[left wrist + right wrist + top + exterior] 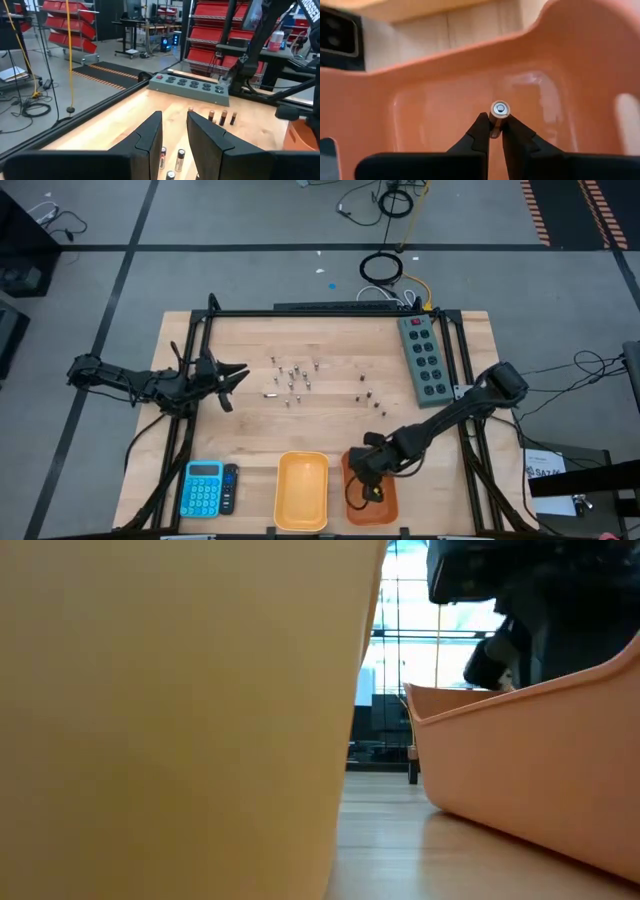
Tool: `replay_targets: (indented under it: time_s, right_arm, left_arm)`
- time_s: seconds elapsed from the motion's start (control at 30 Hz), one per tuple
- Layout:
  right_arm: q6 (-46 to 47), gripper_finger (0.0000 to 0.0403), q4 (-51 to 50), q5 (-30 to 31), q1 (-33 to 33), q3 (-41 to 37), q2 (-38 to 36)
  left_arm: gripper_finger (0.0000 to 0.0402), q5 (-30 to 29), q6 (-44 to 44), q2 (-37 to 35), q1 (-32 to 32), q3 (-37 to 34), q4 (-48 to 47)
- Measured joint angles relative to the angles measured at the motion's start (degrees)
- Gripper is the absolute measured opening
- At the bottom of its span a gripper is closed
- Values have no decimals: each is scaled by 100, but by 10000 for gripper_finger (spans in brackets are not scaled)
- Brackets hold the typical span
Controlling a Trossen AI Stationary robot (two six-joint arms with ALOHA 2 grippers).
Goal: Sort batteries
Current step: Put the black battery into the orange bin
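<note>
Several tiny batteries [293,375] lie scattered on the middle of the wooden table, with a few smaller dark ones [368,391] to their right. My right gripper [366,480] is over the orange bin [385,505] at the near edge, shut on one silvery battery [499,111]. My left gripper [232,378] hovers open and level at the table's left, pointing toward the scattered batteries [180,159], with nothing between its fingers [150,137]. My right gripper pinches the battery's round side [494,126] between its two fingertips [481,126]. The fingers slant down from above into the orange bin. The battery's silvery end cap [499,107] faces the wrist camera, and the battery hangs clear above the bin's floor [445,115].
A yellow bin [301,490] stands left of the orange one and fills the left of the low view [170,720]. A blue calculator [203,488] lies at the near left. A grey power strip [425,355] lies at the far right. Black frame rails [320,313] border the table.
</note>
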Motion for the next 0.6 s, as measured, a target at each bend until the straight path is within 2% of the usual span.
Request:
replay_targets:
  time_s: [0.27, 0.6]
  right_arm:
    - [8, 18, -898, -381, -194, 425, 498]
    - [-6, 18, -902, -418, -259, 477, 526]
  left_arm:
    - [100, 24, 5, 2, 0, 0, 86]
    - [100, 26, 9, 2, 0, 0, 79]
